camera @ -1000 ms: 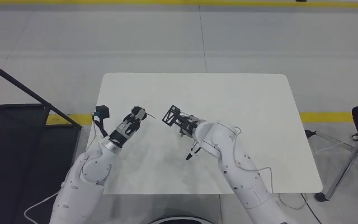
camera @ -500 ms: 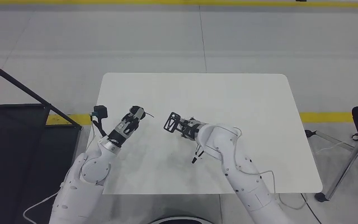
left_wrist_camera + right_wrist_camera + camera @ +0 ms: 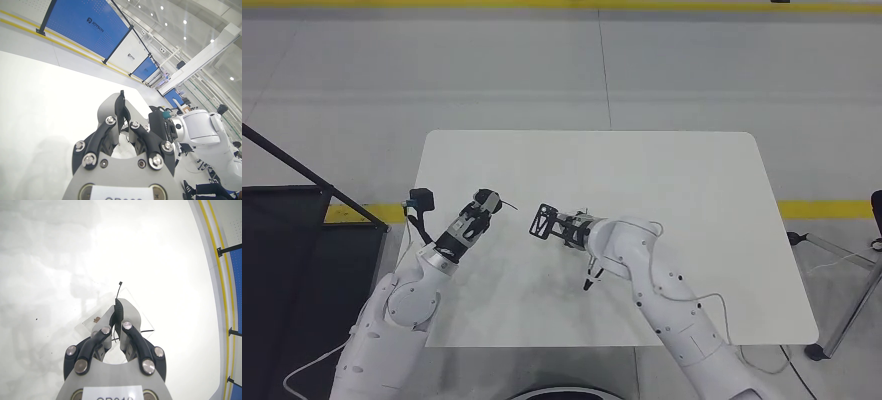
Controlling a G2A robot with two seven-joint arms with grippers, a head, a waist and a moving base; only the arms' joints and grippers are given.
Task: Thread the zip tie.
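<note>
**Threading stage.** Both arms are held over the white table (image 3: 692, 180), tips turned toward one another across a gap.

**Right gripper** (image 3: 118, 303): fingers closed on the black zip tie (image 3: 118, 290), pinching it a little below its square head; the head projects free beyond the fingertips; the rest of the strap runs back between the pads and curls out to the side behind them. This grip leaves the head exposed, presumably so that its slot serves as the target. In the top view this gripper sits left of the surface's centre, about midway between the far and near edges; a clear sheet (image 3: 146, 321) lies on the surface beneath it.

**Left gripper** (image 3: 486, 202): nearer the left edge, pointing toward the right gripper, near it but not touching; fingers closed, with a thin dark strand (image 3: 505, 207) projecting from their tips toward the other arm. Whether this is the tie's own tail or a separate tie cannot be told.

**Judged step:** alignment of a free end with the head's slot, insertion not yet made. The next move calls for closing the gap finely along one line; a slight tilt of either thin, flexible piece would send the tip past the slot.
</note>
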